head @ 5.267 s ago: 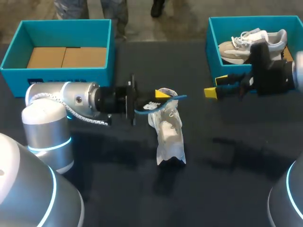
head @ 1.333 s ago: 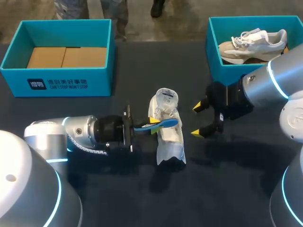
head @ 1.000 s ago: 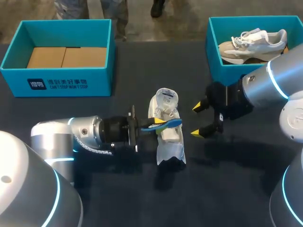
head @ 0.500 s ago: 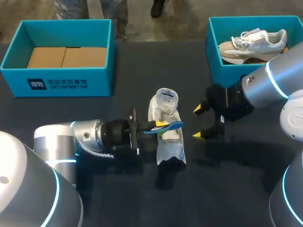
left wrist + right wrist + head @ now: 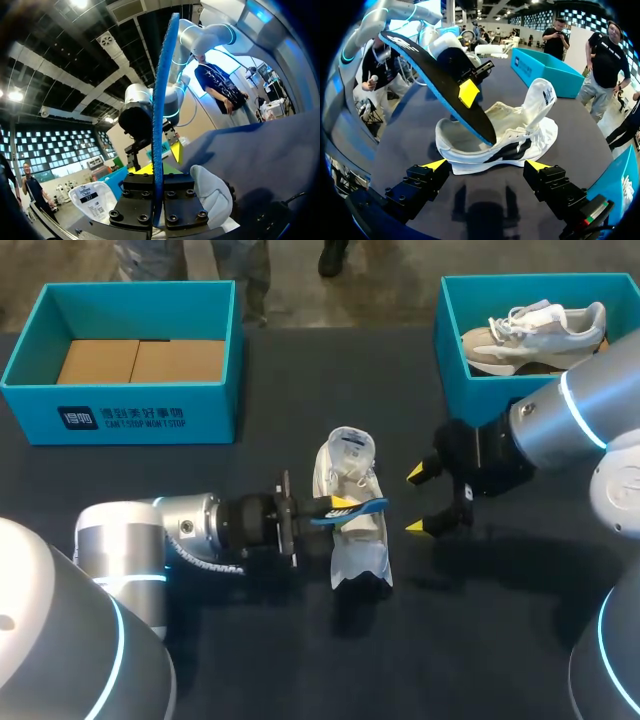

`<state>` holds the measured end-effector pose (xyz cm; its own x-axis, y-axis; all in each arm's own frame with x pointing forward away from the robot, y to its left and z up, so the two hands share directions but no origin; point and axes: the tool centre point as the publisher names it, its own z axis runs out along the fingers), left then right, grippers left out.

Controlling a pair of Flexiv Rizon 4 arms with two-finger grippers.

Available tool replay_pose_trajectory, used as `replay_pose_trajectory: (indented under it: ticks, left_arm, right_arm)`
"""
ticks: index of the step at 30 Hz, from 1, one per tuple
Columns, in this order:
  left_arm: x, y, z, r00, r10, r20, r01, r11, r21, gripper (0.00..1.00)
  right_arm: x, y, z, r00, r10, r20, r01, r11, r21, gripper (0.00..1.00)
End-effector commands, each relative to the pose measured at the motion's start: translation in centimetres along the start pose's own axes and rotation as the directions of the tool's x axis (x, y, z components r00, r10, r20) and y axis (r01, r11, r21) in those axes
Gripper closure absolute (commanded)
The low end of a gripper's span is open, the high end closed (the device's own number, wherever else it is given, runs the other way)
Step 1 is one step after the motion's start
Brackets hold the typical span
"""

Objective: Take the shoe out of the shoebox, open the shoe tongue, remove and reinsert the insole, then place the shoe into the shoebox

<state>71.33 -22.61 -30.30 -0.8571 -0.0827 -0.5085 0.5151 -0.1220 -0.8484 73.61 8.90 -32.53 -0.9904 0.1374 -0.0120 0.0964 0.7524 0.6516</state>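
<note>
Between the shut fingers of the left pincer [image 5: 338,506] sits the blue-edged insole [image 5: 366,506], gripped partway along its length. Its lower end slants down over the open mouth of the shoe [image 5: 356,535]. Whether it touches the lining cannot be told. In the right wrist view the insole [image 5: 440,80] shows its dark top face and crosses the shoe [image 5: 515,137] at an angle. The shoe stands on its sole in the middle of the worktop [image 5: 500,640], with its tongue [image 5: 348,448] pulled up at the far end.

Compared with five seconds ago, the left arm has dropped toward the near edge. The insole, which then hung over the tongue end, now lies across the shoe's middle. Over the last second it has crept a little farther toward the right pincer [image 5: 417,500].

That pincer was up beside the right shoebox [image 5: 450,350] five seconds ago. It now hovers just beside the shoe with its fingers spread wide and nothing in them, and has hardly shifted in the last second. The shoe has not moved.

A second shoe [image 5: 535,332] lies in the right shoebox, and the left shoebox [image 5: 120,415] holds only cardboard [image 5: 140,360].
</note>
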Motion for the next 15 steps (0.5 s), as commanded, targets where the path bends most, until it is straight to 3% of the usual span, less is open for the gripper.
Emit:
replay_pose_trajectory:
  ticks: [1,15]
  left_arm:
    - [0.0,0.7,0.7,1.0,0.0,0.001,0.0,1.0,-0.002,1.0]
    - [0.0,1.9,0.0,1.0,-0.014,0.0,0.014,0.998,-0.058,1.0]
  right_arm:
    - [0.0,0.1,0.1,1.0,0.001,0.001,-0.001,1.0,0.004,0.0]
    - [0.0,0.1,0.1,1.0,0.001,0.001,-0.001,1.0,0.004,0.0]
